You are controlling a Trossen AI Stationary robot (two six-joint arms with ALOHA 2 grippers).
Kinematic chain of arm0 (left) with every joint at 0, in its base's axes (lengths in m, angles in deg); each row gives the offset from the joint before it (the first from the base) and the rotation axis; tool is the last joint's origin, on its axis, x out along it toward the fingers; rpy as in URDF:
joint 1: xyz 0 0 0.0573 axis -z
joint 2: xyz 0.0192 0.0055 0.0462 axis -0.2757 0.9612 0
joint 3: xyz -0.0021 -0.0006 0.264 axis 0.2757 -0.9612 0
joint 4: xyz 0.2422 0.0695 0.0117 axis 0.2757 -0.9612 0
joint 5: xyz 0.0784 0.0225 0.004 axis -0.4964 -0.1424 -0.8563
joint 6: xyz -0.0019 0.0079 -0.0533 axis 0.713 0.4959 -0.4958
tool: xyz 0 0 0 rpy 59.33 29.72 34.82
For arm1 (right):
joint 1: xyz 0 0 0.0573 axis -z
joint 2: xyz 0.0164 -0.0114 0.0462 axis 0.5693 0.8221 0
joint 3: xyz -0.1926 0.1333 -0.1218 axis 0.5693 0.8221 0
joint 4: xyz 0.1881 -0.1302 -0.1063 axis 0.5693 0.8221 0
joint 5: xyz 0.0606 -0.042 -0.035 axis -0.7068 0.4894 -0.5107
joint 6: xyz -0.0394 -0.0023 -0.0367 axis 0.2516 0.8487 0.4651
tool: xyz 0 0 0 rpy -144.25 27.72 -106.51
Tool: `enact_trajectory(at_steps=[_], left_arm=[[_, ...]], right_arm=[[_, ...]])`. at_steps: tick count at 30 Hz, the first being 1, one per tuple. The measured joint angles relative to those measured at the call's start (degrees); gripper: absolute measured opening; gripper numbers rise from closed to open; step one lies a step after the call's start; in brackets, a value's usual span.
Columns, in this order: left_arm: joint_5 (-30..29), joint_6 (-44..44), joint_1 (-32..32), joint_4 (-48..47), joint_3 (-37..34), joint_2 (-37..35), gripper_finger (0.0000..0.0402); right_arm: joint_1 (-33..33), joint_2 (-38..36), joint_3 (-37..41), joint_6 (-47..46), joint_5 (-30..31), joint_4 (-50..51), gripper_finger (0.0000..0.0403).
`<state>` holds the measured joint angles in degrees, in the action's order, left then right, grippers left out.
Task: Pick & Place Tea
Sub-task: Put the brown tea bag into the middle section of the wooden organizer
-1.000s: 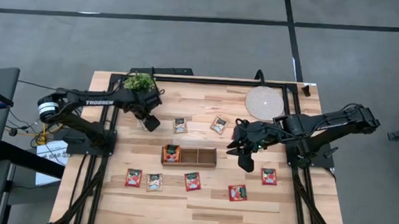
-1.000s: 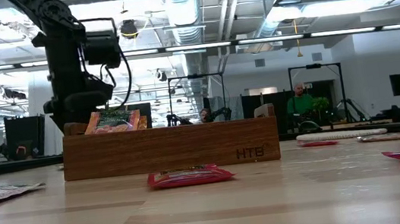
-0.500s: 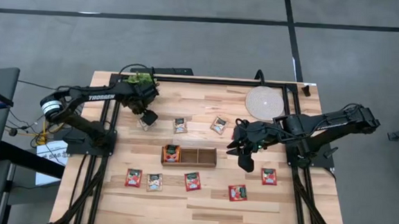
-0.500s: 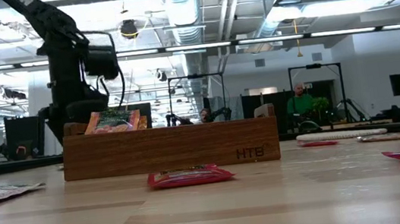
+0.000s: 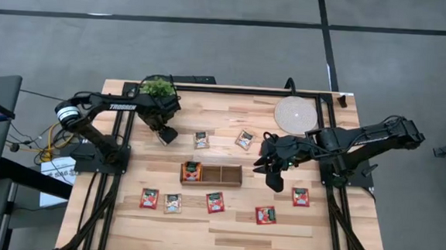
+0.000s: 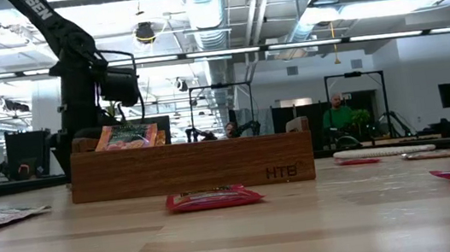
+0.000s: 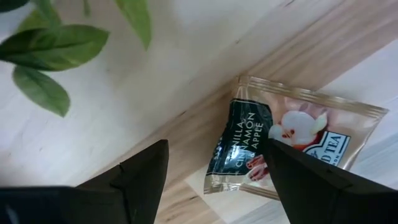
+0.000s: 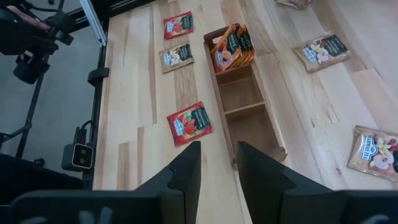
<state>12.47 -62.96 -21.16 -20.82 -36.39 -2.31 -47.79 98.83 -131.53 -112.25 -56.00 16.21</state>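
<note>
Left gripper (image 5: 167,134) hangs over the far left part of the light wooden slatted table (image 5: 224,226), fingers spread apart and holding nothing. In the left wrist view a pale beige tea sachet with dark green print (image 7: 292,148) lies flat on the boards ahead of the two dark fingers (image 7: 140,177), in line with the gap between them and closer to one finger than the other; no contact is visible. Green leaves of a small potted plant (image 5: 158,88) show just beyond the fingers, to one side.

Right gripper (image 5: 270,173) hangs above the table, right of the long brown wooden three-compartment tray (image 5: 211,174). Its fingers (image 8: 186,171) are parted with a narrow gap and nothing between them. In the right wrist view the tray's near end lies just ahead of the fingertips, and its farthest compartment holds upright sachets (image 8: 231,46); the other two compartments show bare wood.

Loose sachets on the table:
- one red sachet (image 8: 189,122) beside the tray, ahead of the right fingers;
- five (image 5: 215,203) in a loose row on the near side of the tray;
- two (image 5: 201,140) on the far side of the tray, right of the left gripper.

A round pale woven mat (image 5: 296,114) lies at the far right corner, well apart from both grippers.
</note>
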Motion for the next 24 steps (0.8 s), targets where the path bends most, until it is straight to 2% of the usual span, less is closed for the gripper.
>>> enact_trajectory(at_steps=[8,15,24], left_arm=[[1.24,-0.35,0.15,-0.04,-0.07,0.04,0.0256],[2.99,-1.1,0.66,0.02,-0.11,-0.01,0.0201],[2.51,-2.8,1.99,0.0,-0.22,-1.42,0.0156]], right_arm=[[0.01,0.0,0.0,-0.33,0.01,-0.01,0.0097],[0.01,0.0,-0.02,-0.31,0.01,-0.01,0.0097],[0.01,0.0,0.0,-0.23,0.01,-0.01,0.0097]])
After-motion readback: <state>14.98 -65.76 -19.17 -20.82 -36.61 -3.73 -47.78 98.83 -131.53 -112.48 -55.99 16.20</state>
